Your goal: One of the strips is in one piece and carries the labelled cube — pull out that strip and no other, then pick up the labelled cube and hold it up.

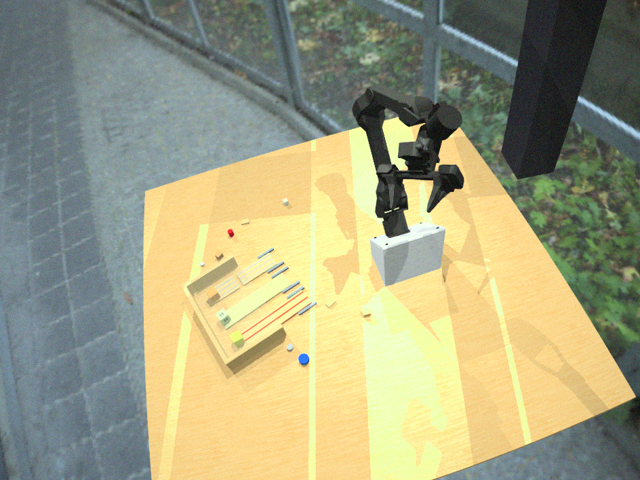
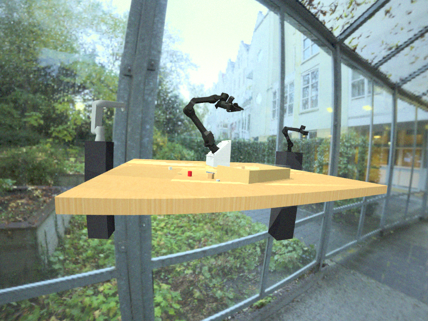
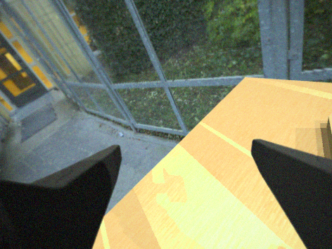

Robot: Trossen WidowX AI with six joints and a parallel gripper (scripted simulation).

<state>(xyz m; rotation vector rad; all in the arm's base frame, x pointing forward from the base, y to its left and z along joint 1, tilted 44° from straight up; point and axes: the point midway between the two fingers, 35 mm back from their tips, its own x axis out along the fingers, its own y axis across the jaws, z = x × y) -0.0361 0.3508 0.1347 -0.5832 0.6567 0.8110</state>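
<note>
A tan open-sided tray (image 1: 258,347) (image 2: 267,175) holds several strips. A pale green cube with a dark mark (image 1: 222,316) sits at the far end of a wide pale green strip (image 1: 258,302), which looks unbroken. A yellow-green cube (image 1: 236,337) sits at the end of a red-lined strip (image 1: 274,316). A brown cube (image 1: 213,295) sits on a thin-lined pale strip (image 1: 226,287), with a break between it and another piece (image 1: 256,268). My gripper (image 1: 410,208) (image 2: 242,109) (image 3: 186,148) is open and empty, high above the table and away from the tray. The strips are hidden in the exterior view.
Grey bars (image 1: 291,286) lie at the strips' near ends. Around the tray are a red cylinder (image 1: 230,232) (image 2: 189,173), a blue disc (image 1: 303,358), a white cube (image 1: 285,201) (image 2: 170,168) and a brown block (image 1: 219,255) (image 2: 211,175). The arm stands on a white base (image 1: 413,258) (image 2: 222,157).
</note>
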